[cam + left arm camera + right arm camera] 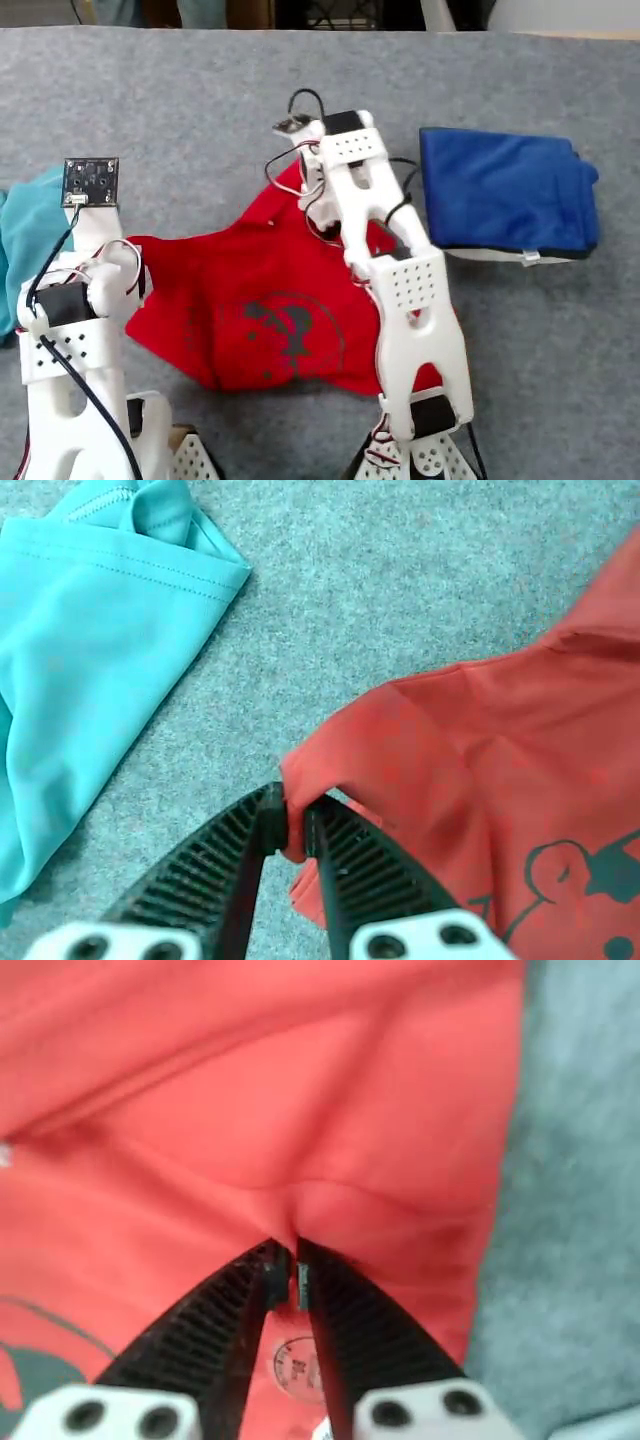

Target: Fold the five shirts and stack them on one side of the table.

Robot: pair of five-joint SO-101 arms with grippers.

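Observation:
A red shirt [270, 300] with a dark print lies spread and rumpled on the grey table [200, 100] in the middle. My left gripper [293, 820] is shut on a corner of the red shirt [480, 760] at its left edge. My right gripper [288, 1270] is shut on a pinch of the red shirt [300, 1090] near its far right part, below the right arm [390, 250]. A folded blue shirt [505, 190] lies at the right. A teal shirt [25, 235] lies crumpled at the left edge, teal shirt [90, 650] close to the left gripper.
Something white [500, 256] peeks out under the blue shirt. The far edge of the table is bare grey felt. The left arm [75, 300] stands at the front left beside the teal shirt.

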